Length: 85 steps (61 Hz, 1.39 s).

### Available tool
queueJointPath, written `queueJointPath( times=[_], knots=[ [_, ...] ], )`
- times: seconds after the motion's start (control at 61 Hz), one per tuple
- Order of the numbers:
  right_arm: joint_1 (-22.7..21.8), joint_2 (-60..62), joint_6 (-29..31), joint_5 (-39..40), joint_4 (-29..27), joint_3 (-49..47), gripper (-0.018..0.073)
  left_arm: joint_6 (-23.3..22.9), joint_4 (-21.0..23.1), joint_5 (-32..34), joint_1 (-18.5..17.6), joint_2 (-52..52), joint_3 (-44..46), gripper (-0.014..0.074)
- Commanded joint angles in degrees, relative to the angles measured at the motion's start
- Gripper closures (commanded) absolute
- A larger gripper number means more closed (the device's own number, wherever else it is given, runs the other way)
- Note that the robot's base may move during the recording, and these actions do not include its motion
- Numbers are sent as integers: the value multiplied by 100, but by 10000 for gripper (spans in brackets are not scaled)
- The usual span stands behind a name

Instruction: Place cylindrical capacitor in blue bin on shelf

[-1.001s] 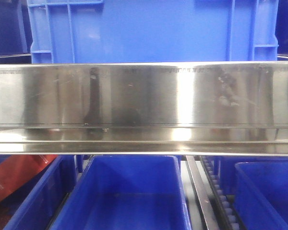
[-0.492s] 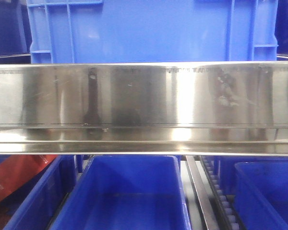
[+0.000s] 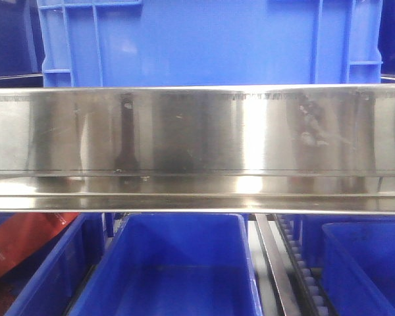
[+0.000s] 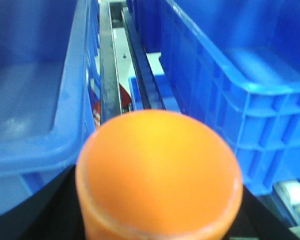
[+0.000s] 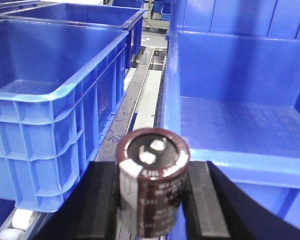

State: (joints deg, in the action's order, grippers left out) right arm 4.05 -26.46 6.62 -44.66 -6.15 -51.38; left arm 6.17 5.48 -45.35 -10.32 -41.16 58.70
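Note:
The cylindrical capacitor (image 5: 152,185), dark brown with a pale stripe and a silvery top, stands upright between the black fingers (image 5: 104,195) of my right gripper (image 5: 151,171), which is shut on it. It hangs over the gap between a blue bin (image 5: 240,120) at the right and a blue crate (image 5: 55,80) at the left. My left gripper (image 4: 157,200) holds an orange cylinder (image 4: 157,170) that hides most of its fingers. The shelf's steel front rail (image 3: 197,131) crosses the front view, where neither gripper appears.
A large blue crate (image 3: 204,39) sits above the rail, and open blue bins (image 3: 178,263) lie below it. White rollers (image 5: 21,220) and a steel divider track (image 4: 110,65) run between the bins. A red object (image 3: 20,247) lies at lower left.
Only the reflections in the steel rail shift slightly; the rail and bins in the front view stay put.

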Motion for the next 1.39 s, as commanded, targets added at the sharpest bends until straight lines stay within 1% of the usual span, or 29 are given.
queueJointPath(
  times=[0.0,0.082,0.148,0.246,0.377,0.443,0.508,0.722,0.869,0.951,1.115,1.165,1.263,1.312,1.378],
  knots=[
    [-8,17,34,139,1,-43,691,20,228,416,-41,-8,51,707],
    [-8,17,34,139,1,-43,691,20,604,452,-118,-254,274,707],
    [-8,17,34,139,1,-43,691,20,847,386,-320,-586,641,707],
    [-8,17,34,139,1,-43,691,20,872,363,-755,-1179,1204,707],
    [-8,17,34,139,1,-43,691,29,872,318,-1307,-2165,2238,707],
    [-8,17,34,139,1,-43,691,127,872,318,-1487,-2595,2730,707],
    [-8,17,34,139,1,-43,691,131,872,318,-1691,-3198,3252,707],
    [-8,17,34,139,1,-43,691,141,851,26,-2032,-4707,4566,707],
    [-8,17,34,139,-12,-43,691,473,814,-244,-2210,-5686,5296,707],
    [-8,17,34,139,-22,-43,691,583,797,-389,-2240,-6122,5586,707],
    [-8,17,34,139,-47,-43,691,583,652,-622,-2240,-6807,6007,701],
    [-8,17,34,139,-60,-43,691,583,636,-638,-2240,-6927,6036,673],
    [-8,17,34,139,-60,-43,691,583,636,-681,-2240,-7125,6034,541],
    [-8,17,34,139,-60,-43,691,583,636,-740,-2248,-7174,6034,414],
    [-8,17,34,139,-60,-43,691,583,609,-766,-2253,-7187,6034,269]
  ],
)
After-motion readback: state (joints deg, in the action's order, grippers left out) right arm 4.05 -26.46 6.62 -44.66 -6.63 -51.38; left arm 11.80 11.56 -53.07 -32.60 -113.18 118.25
